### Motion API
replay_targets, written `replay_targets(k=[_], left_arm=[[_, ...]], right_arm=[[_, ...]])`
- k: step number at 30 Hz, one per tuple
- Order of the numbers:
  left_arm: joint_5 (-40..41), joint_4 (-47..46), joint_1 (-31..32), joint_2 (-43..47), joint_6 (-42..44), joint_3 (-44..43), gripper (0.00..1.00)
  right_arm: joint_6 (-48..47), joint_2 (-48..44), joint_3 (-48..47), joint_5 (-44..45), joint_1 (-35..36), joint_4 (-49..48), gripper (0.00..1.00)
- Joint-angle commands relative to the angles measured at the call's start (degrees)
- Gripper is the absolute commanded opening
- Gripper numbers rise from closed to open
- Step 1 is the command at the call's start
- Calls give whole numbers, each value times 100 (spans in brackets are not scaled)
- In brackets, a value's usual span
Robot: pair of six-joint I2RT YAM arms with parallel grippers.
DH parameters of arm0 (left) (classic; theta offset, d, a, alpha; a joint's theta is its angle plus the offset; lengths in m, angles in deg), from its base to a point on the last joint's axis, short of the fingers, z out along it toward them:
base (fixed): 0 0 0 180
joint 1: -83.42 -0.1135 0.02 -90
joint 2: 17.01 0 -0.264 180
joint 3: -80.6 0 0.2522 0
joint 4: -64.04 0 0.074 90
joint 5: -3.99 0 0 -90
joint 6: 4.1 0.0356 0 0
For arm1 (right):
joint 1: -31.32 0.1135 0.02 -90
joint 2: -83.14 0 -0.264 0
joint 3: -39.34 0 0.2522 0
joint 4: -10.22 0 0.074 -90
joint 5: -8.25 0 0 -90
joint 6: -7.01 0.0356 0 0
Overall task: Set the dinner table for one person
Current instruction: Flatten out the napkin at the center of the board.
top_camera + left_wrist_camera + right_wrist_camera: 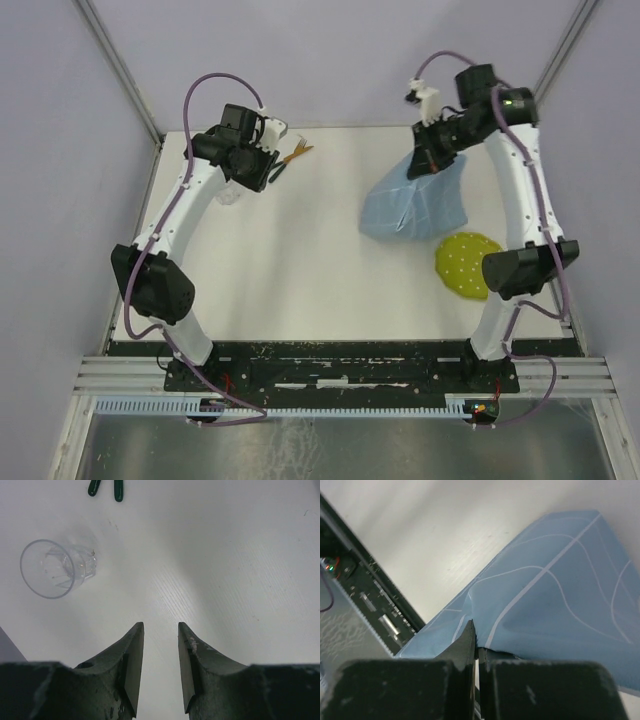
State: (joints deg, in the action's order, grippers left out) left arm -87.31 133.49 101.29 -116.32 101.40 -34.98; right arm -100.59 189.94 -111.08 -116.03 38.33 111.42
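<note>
Hangs the left gripper (pixel 160 626) above the dinner table (pixel 225 570), which spreads wide ahead of both arm bases, fingers parted with nothing between them, a clear cup (pixel 55 569) on the tabletop off to its left and 2 green handle ends (pixel 105 487) farther ahead. Pinches a light-blue gridded cloth (pixel 555 590) in the right gripper (pixel 475 630) at the far right, fingers pressed together on a fold, cloth raised in a peak and hanging down toward the tabletop. Shows a yellow-green dotted plate (pixel 467 265) on the table just beside the cloth's near edge.
</note>
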Motion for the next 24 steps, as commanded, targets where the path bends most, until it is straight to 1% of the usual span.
replay_targets(k=[1,4,11,15,17,19,22,24], left_arm=[[167,-128,24,458,137,210,41],[228,-119,24,517,137,286,40],[343,-110,19,522,179,346,40],[332,-112,23,495,165,347,40],[354,-110,24,498,171,347,40],[378,-125,24,488,196,339,40],[402,-128,26,467,205,309,40],[395,-147,18,440,216,312,40]], right_arm=[[192,447,648,-765,767,-409,2],[144,912,663,-809,1096,-385,2],[203,1613,628,-1068,1583,-471,2],[177,1711,889,-1098,1847,-571,2],[258,1657,942,-1083,1866,-710,2],[304,1594,781,-919,1865,-854,2],[274,1523,139,-516,1817,-986,2],[422,1467,-286,-472,1678,-1236,2]])
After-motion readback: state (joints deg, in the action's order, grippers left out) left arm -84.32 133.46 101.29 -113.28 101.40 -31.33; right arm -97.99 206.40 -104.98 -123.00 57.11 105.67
